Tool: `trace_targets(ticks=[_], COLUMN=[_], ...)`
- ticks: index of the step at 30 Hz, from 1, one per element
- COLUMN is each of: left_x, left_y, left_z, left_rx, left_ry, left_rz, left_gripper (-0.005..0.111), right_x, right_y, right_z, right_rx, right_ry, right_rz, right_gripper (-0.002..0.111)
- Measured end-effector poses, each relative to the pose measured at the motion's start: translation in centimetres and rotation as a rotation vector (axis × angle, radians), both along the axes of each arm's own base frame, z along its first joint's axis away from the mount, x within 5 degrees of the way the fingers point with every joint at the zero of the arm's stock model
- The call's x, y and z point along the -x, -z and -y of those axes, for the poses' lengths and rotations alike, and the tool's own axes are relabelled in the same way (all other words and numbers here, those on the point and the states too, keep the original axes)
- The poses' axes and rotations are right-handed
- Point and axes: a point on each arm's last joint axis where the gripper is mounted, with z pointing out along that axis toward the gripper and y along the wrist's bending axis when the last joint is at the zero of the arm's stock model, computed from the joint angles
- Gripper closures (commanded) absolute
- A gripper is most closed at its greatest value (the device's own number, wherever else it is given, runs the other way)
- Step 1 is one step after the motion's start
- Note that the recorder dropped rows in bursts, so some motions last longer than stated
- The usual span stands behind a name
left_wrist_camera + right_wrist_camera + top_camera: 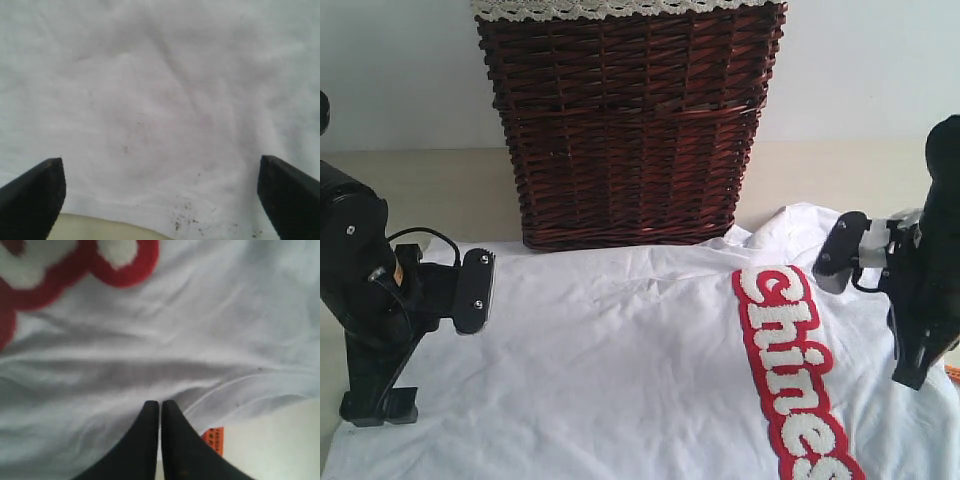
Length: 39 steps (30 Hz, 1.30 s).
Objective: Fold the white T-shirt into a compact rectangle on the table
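The white T-shirt [620, 380] lies spread and wrinkled on the table [430, 190], its red band [790, 370] of fuzzy white letters running toward the front right. My left gripper [378, 408] hangs low over the shirt's left edge. In the left wrist view it [160, 161] is open wide above speckled cloth [160, 90], with nothing between the fingers. My right gripper [910, 375] is low over the shirt's right side. Its fingers [160, 403] are shut, tips over a raised fold of cloth [200, 325] near the hem; I see no cloth between them.
A tall dark wicker basket [630, 130] with white lace trim stands at the back, touching the shirt's far edge. An orange tag [214, 439] lies by the right gripper near the hem. Bare table [280, 445] shows beyond the hem there, and a strip [100, 227] under the left gripper.
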Motion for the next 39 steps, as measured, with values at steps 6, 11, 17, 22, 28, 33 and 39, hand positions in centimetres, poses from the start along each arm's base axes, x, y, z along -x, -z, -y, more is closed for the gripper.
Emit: trace_targets(ticks=[6, 11, 17, 22, 28, 33, 39], left_x=[0.0, 0.1, 0.1, 0.1, 0.1, 0.1, 0.0], left_y=[0.0, 0.0, 0.0, 0.0, 0.0, 0.0, 0.0], left_z=[0.0, 0.1, 0.3, 0.3, 0.3, 0.3, 0.4], left_rx=[0.005, 0.016, 0.035, 0.036, 0.036, 0.036, 0.048], left_ry=[-0.004, -0.017, -0.038, -0.040, -0.040, -0.040, -0.037], left_rz=[0.000, -0.005, -0.012, -0.013, -0.013, -0.013, 0.006], left_gripper=[0.002, 0.002, 0.002, 0.002, 0.002, 0.002, 0.002], right_x=[1.3, 5.3, 4.5, 3.7, 2.1, 1.1, 1.7], right_y=[-1.9, 1.0, 2.8, 3.7, 1.7, -1.9, -4.5], right_z=[0.8, 2.8, 2.7, 3.2, 2.6, 2.2, -1.7], right_rx=[0.012, 0.006, -0.060, 0.056, 0.006, -0.074, -0.141], right_ry=[0.306, 0.619, 0.796, 0.876, 0.784, 0.772, 0.621], right_rz=[-0.029, -0.192, -0.031, -0.088, -0.123, 0.004, 0.102], right_gripper=[0.059, 0.059, 0.060, 0.087, 0.108, 0.108, 0.090])
